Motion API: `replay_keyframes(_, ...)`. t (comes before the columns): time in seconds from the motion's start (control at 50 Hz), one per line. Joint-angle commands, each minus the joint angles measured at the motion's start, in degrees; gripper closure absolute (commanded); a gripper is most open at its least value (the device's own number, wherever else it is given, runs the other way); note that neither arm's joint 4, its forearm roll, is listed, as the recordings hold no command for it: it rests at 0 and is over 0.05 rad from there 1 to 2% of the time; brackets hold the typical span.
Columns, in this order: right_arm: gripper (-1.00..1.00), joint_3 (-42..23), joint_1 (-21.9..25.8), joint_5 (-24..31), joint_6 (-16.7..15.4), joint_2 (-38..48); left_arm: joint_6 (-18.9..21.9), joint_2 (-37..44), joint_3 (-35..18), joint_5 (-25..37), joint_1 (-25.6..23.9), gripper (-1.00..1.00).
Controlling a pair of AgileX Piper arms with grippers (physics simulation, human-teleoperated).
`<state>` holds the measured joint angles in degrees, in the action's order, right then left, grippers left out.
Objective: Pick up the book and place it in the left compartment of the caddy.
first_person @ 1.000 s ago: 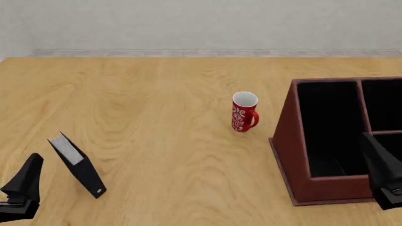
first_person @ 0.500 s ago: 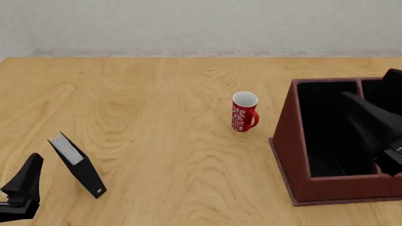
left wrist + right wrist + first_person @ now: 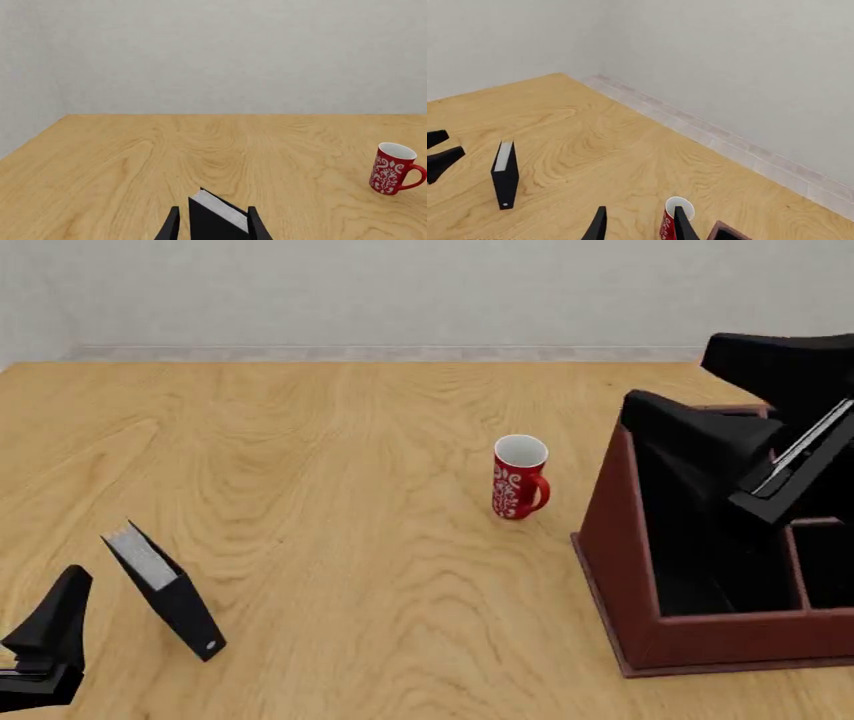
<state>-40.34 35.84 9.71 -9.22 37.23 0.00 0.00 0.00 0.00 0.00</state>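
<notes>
The black book (image 3: 167, 592) stands upright on the table at the front left, grey-white pages up, white mark low on its spine. It also shows in the left wrist view (image 3: 215, 220) and the right wrist view (image 3: 505, 175). My left gripper (image 3: 67, 602) is open, just left of the book and apart from it; its fingers (image 3: 172, 227) frame the book. My right gripper (image 3: 647, 415) is open and empty, held above the caddy (image 3: 611, 540), pointing left. The arm partly hides the left compartment (image 3: 694, 565).
A red mug (image 3: 518, 478) with white pattern stands left of the caddy, mid-table; it shows in the left wrist view (image 3: 393, 169) and the right wrist view (image 3: 674, 221). A wall runs along the table's far edge.
My right arm has risen from the front right corner and swung back over the caddy, now pointing left. The left gripper and the book have not moved.
</notes>
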Motion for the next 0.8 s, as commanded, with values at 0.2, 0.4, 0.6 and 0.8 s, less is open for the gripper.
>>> replay_keyframes(0.2,-1.00,-4.9,6.1,-0.2,-0.5,8.8,0.0,0.0,0.0,0.0,0.0,-1.00)
replay_keyframes(0.4,-1.00,-7.1,8.8,0.1,-0.3,13.0,0.0,0.0,0.0,0.0,0.0,-1.00)
replay_keyframes(0.6,-1.00,-9.5,12.2,0.6,-0.2,16.0,0.0,0.0,0.0,0.0,0.0,-1.00)
replay_keyframes(0.8,-1.00,-10.6,15.0,0.0,0.6,18.8,0.0,0.0,0.0,0.0,0.0,-1.00)
